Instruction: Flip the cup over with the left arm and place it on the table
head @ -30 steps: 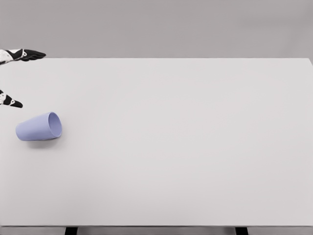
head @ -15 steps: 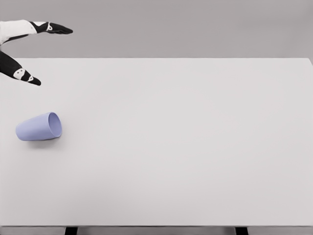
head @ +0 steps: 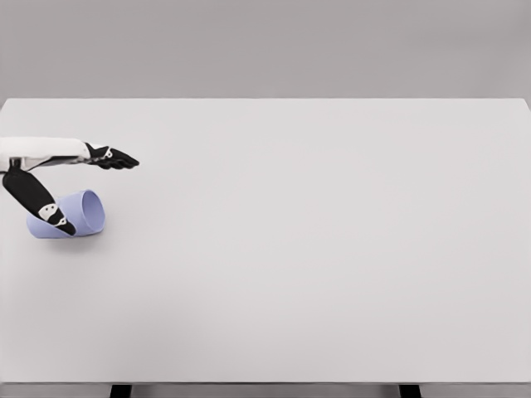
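Note:
A pale lilac cup (head: 81, 212) lies on its side near the left edge of the white table (head: 315, 249), its mouth facing right. My left hand (head: 87, 189) comes in from the left edge and hangs over the cup, open. Its black fingers (head: 114, 158) stretch out above and behind the cup, and the thumb (head: 40, 204) crosses in front of the cup's body. The fingers are spread and do not close on the cup. Whether the thumb touches it I cannot tell. The right arm is out of view.
The table's far edge (head: 265, 99) runs across the top and its front edge (head: 265, 382) along the bottom. A plain grey wall stands behind.
My left hand has come down and rightward from above the table's far left corner to the cup, still spread. The cup has not moved.

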`<state>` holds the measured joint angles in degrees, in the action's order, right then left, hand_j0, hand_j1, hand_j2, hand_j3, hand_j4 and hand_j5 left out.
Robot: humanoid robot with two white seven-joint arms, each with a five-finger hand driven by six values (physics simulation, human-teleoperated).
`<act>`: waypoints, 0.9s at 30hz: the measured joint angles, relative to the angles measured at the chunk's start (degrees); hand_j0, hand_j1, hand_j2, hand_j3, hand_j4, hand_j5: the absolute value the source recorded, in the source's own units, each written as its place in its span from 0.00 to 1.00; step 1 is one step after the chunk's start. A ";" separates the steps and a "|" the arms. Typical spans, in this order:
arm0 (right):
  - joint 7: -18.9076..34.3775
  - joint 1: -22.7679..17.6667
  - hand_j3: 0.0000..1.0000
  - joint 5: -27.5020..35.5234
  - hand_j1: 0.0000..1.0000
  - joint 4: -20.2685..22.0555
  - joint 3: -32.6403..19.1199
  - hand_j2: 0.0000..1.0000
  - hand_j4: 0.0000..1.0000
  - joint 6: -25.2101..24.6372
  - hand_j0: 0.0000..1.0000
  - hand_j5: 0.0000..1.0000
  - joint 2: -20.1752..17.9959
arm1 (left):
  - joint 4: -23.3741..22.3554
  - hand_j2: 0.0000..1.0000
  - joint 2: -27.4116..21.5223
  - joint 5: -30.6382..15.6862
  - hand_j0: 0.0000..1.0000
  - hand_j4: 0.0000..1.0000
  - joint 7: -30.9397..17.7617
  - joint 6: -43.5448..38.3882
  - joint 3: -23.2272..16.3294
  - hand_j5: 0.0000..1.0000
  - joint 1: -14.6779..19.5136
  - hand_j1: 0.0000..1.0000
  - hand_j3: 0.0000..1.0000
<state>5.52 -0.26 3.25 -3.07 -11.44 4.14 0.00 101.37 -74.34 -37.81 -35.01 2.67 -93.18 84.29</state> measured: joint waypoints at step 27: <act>-0.01 0.00 1.00 0.00 1.00 0.00 -0.02 1.00 1.00 0.01 1.00 1.00 0.00 | 0.13 1.00 0.86 7.01 1.00 1.00 18.63 -16.27 3.27 1.00 -5.76 1.00 1.00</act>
<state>5.52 -0.26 3.25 -3.08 -11.46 4.15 0.00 101.49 -73.48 -30.80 -16.38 -13.60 -89.91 78.53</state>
